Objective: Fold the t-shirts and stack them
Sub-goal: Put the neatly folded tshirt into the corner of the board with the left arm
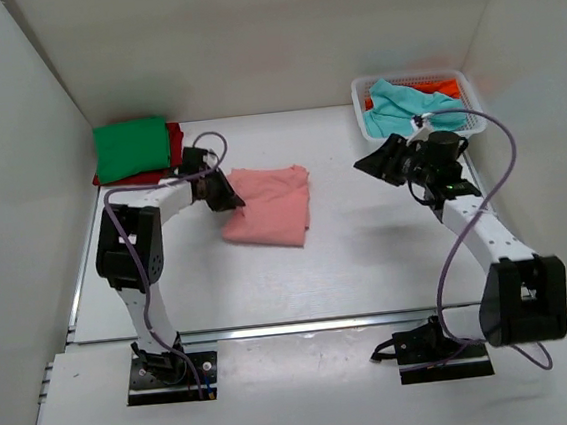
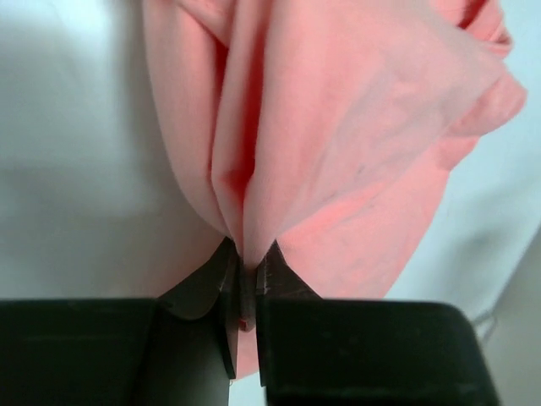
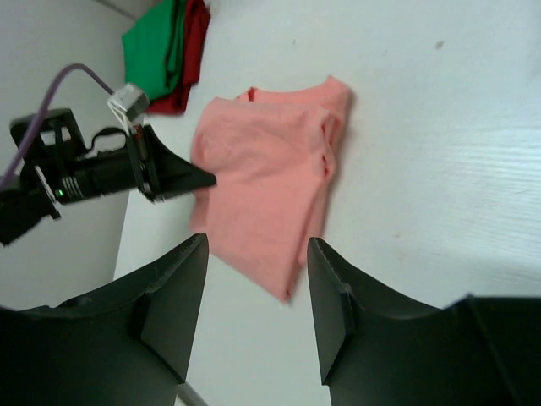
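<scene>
**Layout.** The bench [image 1: 368, 255] carries all the work. The pink shirt [image 1: 275, 205] lies near its middle, partly folded into a rough rectangle. At the far left, the green shirt [image 1: 132, 147] rests folded on the red shirt [image 1: 175, 142]; this is judged to be the stack. At the far right, the basket [image 1: 362, 104] holds the teal shirt [image 1: 404, 108] and the orange shirt [image 1: 447, 85], both unfolded.

**Tools.** The left tool [image 1: 232, 197] is clenched on the left edge of the pink shirt. Its wrist view shows a pleat of cloth pinched between the fingers [image 2: 275, 271]. The right tool [image 1: 374, 161] is released and grasps nothing. It hangs over the bench to the right of the pink shirt, well apart from it.

**Procedure (judged).**
1. Lift the pinched edge only enough to clear the bench.
2. Move slowly, because the pinch gathers the cloth and loose layers may slide apart.
3. Lay the edge flat before releasing it.
4. Bring in the right tool if the far edge drags.
</scene>
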Controlling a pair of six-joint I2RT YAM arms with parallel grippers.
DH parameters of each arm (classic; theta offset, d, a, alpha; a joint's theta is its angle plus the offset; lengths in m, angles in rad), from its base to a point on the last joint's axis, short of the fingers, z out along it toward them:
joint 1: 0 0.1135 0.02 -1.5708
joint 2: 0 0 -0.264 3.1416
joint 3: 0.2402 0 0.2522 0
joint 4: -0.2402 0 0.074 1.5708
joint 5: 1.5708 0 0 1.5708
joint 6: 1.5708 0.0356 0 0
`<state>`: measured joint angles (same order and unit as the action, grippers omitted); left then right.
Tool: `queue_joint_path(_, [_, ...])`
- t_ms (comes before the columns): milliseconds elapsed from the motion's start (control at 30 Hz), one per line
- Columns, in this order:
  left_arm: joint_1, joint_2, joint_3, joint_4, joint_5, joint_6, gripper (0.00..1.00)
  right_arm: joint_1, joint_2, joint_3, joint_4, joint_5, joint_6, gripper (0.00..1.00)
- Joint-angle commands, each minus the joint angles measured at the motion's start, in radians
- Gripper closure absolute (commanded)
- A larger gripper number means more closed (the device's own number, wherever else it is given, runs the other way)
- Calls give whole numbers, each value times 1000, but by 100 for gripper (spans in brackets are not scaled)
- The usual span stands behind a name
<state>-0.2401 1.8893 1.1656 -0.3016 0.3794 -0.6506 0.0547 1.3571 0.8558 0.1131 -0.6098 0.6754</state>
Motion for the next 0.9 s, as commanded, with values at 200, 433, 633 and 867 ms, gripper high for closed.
queue_joint_path(200, [157,260,659,-318,-342,296,100,-3,-278,-50,-260,205,-310,49])
queue_joint_path(433, [209,436,1089,-416,-451,453,100,-23,-391,-127,-257,252,-335,49])
queue_joint_path(633, [222,447,1238,-403,-464,466,100,-13,-386,-129,-270,271,-352,49])
queue_joint_path(867, [313,378,1196,-338,-455,496,100,-3,-334,-104,-265,256,-335,49])
